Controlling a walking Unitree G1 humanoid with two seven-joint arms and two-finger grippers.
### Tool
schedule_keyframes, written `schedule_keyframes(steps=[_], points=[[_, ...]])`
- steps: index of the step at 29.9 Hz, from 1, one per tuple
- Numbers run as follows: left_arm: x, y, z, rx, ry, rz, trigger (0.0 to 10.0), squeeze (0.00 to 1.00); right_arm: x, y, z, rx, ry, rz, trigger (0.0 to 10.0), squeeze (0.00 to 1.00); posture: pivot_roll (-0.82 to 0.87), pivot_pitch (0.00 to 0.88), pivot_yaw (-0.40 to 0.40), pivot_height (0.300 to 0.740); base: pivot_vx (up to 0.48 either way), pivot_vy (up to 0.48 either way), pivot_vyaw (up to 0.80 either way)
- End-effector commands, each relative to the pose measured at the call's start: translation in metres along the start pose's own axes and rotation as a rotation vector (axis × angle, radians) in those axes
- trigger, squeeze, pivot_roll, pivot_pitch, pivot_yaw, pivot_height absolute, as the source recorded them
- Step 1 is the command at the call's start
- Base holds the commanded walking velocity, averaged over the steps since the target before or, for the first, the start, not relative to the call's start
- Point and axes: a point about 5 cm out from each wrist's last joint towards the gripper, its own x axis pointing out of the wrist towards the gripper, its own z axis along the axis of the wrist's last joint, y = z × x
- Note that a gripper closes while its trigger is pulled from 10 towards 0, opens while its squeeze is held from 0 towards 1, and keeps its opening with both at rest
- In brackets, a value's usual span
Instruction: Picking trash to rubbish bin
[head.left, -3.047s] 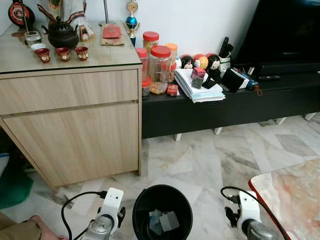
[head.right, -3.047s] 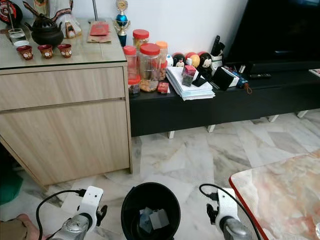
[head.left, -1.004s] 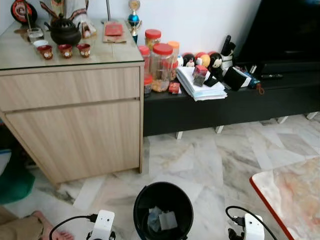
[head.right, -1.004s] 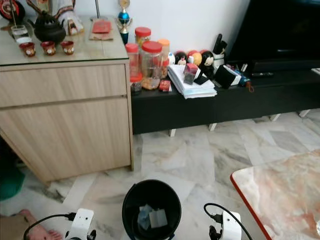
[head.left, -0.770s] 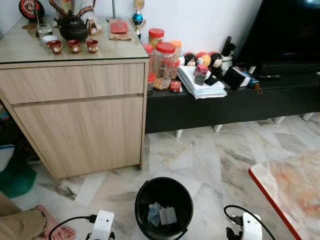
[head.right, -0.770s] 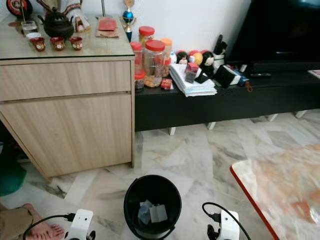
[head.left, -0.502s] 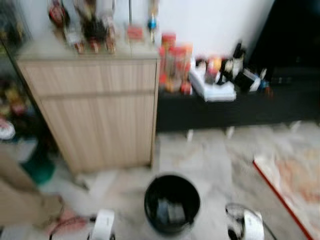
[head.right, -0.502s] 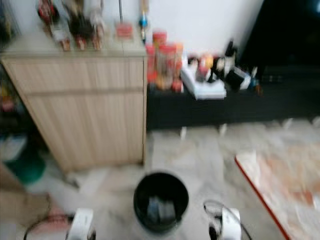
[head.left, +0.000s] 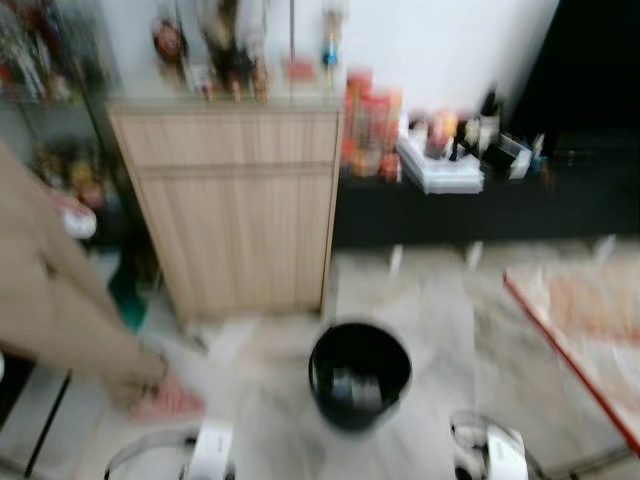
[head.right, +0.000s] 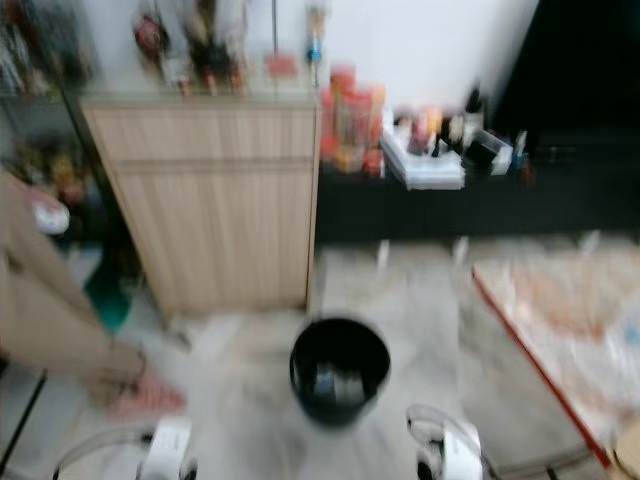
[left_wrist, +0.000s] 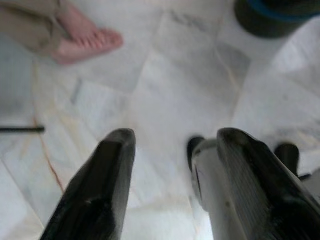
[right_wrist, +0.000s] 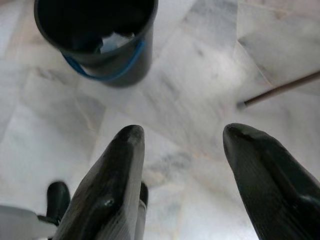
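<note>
A round black rubbish bin (head.left: 359, 375) stands upright, mouth up, on the marble floor (right_wrist: 200, 115) before a wooden cabinet (head.left: 240, 205), pale scraps of trash (right_wrist: 114, 41) inside and a blue band around its wall. Both the left end effector (left_wrist: 170, 165) and right end effector (right_wrist: 182, 160) hang low over the floor, fingers spread wide and empty. A person's bare foot (left_wrist: 85, 40) rests nearby; no writing is readable.

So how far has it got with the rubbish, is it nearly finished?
Some trash already lies in the black bin on the marble floor. Nothing is in hand: the left gripper and right gripper both hang open and hold nothing. The head views are blurred, so I cannot tell what trash is left.
</note>
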Motion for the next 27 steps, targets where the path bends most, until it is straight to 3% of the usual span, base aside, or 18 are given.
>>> schedule_keyframes(steps=[1,20,25,27], points=[[-0.001,-0.001,-0.004,0.014,0.017,-0.005,10.0,0.0,0.0,-0.004,0.005,0.004,-0.014,-0.011,10.0,0.0,0.06,0.0,-0.123,0.74,-0.255,0.0,0.0],[0.001,0.0,0.006,0.046,-0.026,0.015,10.0,0.0,0.003,0.0,0.016,0.025,-0.059,-0.007,10.0,0.0,0.07,0.0,-0.115,0.74,0.0,0.0,0.0],[0.003,0.004,0.021,0.054,-0.098,0.067,10.0,0.0,0.005,0.003,0.035,-0.024,-0.137,0.034,10.0,0.0,0.08,0.0,-0.111,0.74,0.0,0.0,0.0],[0.003,0.009,0.031,0.051,-0.172,0.114,10.0,0.0,0.004,0.001,0.052,-0.049,-0.223,0.05,10.0,0.0,0.08,0.0,-0.107,0.74,0.0,0.0,0.0]])
